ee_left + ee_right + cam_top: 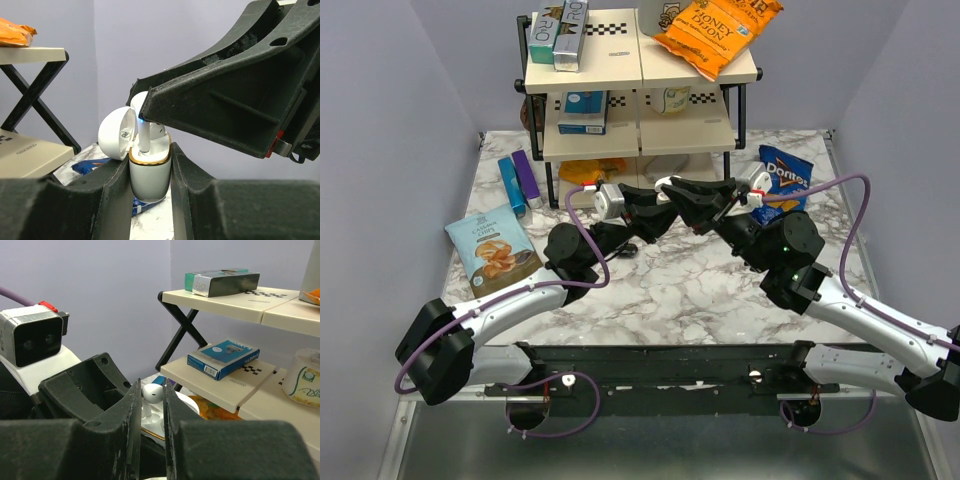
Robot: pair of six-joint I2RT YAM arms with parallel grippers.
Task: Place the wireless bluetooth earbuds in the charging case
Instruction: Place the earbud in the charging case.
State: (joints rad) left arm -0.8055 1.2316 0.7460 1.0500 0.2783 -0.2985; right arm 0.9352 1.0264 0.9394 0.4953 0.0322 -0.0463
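The charging case is white with a gold rim, and its lid is flipped open to the left. My left gripper is shut on the case body and holds it upright above the table. The earbuds here are white, not black. My right gripper is shut on one earbud by its head, and its stem stands in a slot of the case. A second white rounded piece sits in the case beside it. In the top view the two grippers meet near the case.
A three-tier shelf rack with boxes and an orange chip bag stands right behind the grippers. A blue Doritos bag lies to the right. A snack bag and two tubes lie to the left.
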